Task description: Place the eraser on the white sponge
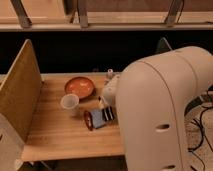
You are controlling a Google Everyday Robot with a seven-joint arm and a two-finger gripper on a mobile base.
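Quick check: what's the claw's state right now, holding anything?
Claw: low over the table, just above the eraser and white sponge; open or closed cannot be told.
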